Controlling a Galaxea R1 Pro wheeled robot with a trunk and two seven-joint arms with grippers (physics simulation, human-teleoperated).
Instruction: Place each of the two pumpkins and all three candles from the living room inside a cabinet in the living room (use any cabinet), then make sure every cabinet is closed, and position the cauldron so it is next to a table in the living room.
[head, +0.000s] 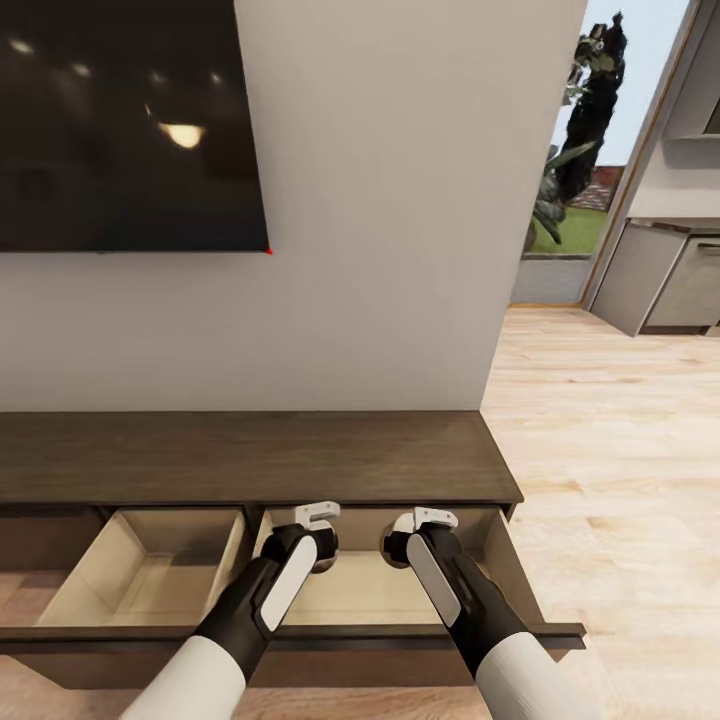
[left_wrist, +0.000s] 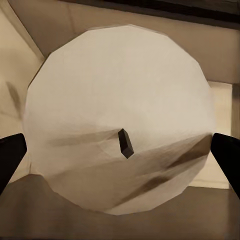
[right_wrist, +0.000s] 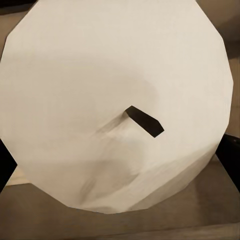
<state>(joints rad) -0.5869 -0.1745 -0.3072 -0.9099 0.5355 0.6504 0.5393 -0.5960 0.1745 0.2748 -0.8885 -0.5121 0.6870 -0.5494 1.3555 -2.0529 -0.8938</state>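
Left candle (left_wrist: 120, 100) pinched across its sides in the left tool (head: 322, 545), right candle (right_wrist: 115, 90) likewise in the right tool (head: 400, 545). Both tools closed to the width of a candle, fingers (left_wrist: 11, 155) pressed against the rim. Both hang side by side, just apart, over the pale floor of the right drawer (head: 505, 560) of the cabinet (head: 250, 455). Apparently gripped from above, so as to go straight down and stand upright on release. Left drawer (head: 150, 570) also pulled out, nothing visible inside.

From the head view: arms reaching over the drawer front, candles reduced to dark rounded shapes under the wrists, tool fingers mostly hidden. From the wrist views: pale candle tops close up, each with a short dark wick (left_wrist: 125, 143), and beige drawer walls behind. Height above the drawer floor hard to judge from any of them.
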